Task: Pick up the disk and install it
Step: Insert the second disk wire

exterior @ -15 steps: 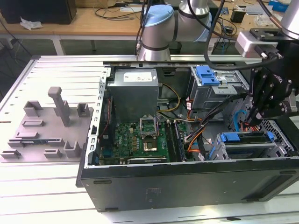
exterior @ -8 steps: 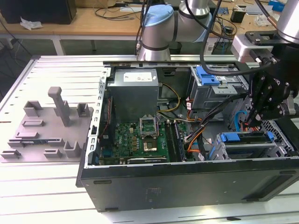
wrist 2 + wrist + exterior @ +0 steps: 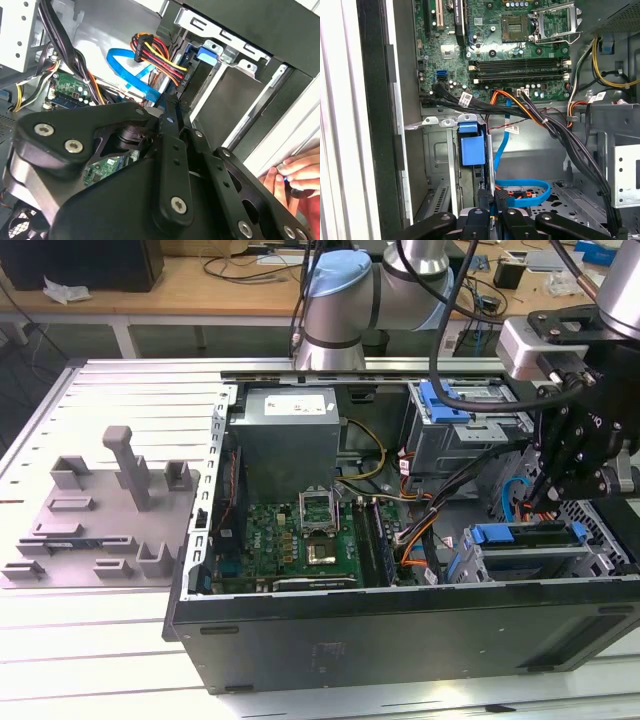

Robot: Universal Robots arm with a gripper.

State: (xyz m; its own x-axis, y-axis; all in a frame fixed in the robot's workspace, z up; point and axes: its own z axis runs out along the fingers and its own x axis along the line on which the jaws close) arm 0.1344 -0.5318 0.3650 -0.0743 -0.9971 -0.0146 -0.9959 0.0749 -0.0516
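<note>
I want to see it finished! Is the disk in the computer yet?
Nearly done, it seems. The disk already stands in its bay slot inside the computer case. The gripper is right at its edge. Whether it's pushed fully home, I can't tell.

- A pale slatted metal table [image 3: 130,390] stands in the foreground of the exterior view.
- An open black computer case [image 3: 400,625] lies on it, towards that view's right.
- A grey plastic tray of blocks and pegs [image 3: 95,525] sits just beside the case.
</note>
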